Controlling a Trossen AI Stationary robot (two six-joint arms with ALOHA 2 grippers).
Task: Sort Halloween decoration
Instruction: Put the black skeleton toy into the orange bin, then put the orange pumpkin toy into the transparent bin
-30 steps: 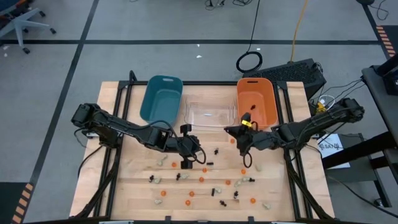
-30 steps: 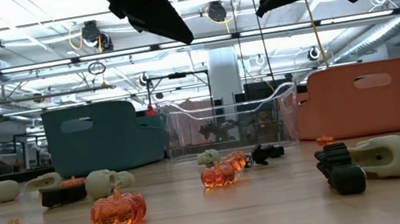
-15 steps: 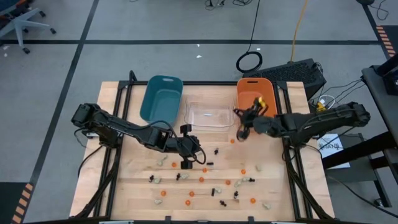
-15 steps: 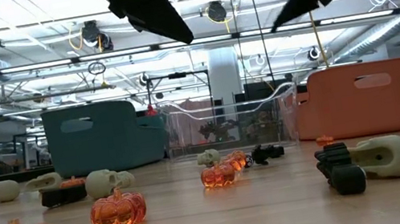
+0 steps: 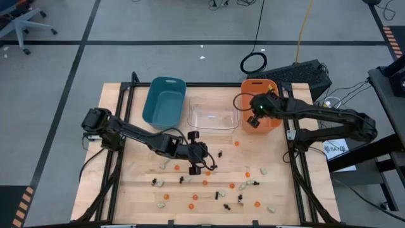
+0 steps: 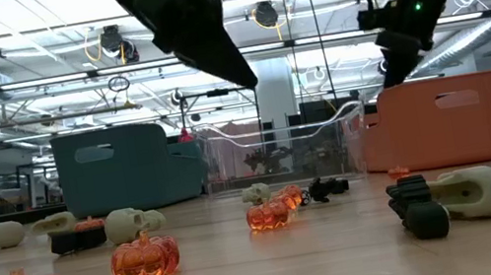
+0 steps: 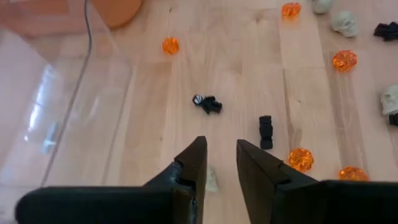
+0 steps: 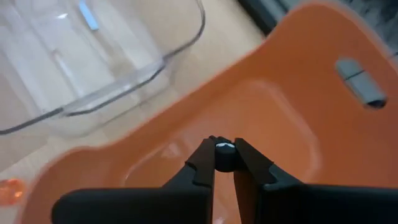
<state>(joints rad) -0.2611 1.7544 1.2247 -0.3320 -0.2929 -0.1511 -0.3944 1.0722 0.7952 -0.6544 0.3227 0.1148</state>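
While my right gripper [image 8: 224, 163] hangs over the orange bin [image 8: 292, 124], its fingers are pinched on a small black trinket [image 8: 224, 155] with a pale spot, the bin floor lying straight ahead of the fingertips. I judge the risk here is a wrong-bin drop: black into orange looks mismatched, and the clear bin [image 8: 93, 68] sits just beside the fingers. A release from this height could also bounce the piece out.

My left gripper [image 7: 221, 163] hovers over the bench [image 7: 155, 106], fingers narrowly apart and empty, with a black spider [image 7: 208, 104] just ahead of the tips.

Three bins stand in a row: teal [image 5: 163, 101], clear and orange. Scattered trinkets I count roughly: ten orange pumpkins, eight black, nine pale skulls.
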